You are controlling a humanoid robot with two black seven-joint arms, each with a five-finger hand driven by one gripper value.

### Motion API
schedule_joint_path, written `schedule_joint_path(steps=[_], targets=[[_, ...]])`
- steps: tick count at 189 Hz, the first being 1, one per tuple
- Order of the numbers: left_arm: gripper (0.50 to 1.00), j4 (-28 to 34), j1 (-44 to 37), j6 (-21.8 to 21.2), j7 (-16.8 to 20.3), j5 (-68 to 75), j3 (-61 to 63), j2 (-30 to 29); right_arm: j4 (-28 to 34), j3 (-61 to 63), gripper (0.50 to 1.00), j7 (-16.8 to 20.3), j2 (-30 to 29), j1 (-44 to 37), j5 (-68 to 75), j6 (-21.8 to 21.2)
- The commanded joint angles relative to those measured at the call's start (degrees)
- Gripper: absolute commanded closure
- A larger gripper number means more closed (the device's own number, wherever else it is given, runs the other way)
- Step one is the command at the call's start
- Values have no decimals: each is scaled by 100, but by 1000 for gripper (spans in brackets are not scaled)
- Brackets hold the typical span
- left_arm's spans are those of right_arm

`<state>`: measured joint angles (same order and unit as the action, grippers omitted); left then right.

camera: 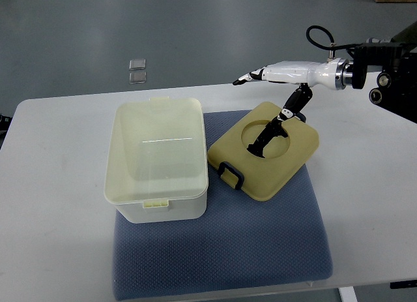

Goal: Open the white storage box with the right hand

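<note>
**Lid off, hand over lid**

White tabletop [58, 184] carries a blue mat [221, 263]. On it sits the white storage box [156, 162], uncovered and empty inside. Its yellowish lid [264, 152] lies just right of the box, touching it. Right hand [260, 77] hovers beyond the lid, fingers extended, holding nothing. Judgement: opening looks done; next move calls only for pulling the arm clear.

The box [158, 160] stood open and upright, white, translucent, seemingly empty. Its yellowish lid [264, 152] lay just to its right, tilted, with a round recess and a dark latch.
</note>
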<state>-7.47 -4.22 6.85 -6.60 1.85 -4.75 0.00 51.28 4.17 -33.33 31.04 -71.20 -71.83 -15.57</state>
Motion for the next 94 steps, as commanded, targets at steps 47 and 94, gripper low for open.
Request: schedule_joint_path(steps=[47,94], targets=[[500,0,0,0,0,0,0,0,-927,1394,572,774,-256,300,3402,-1607],[500,0,0,0,0,0,0,0,-1726,1429,572,2532,-897,801,7138,-984]])
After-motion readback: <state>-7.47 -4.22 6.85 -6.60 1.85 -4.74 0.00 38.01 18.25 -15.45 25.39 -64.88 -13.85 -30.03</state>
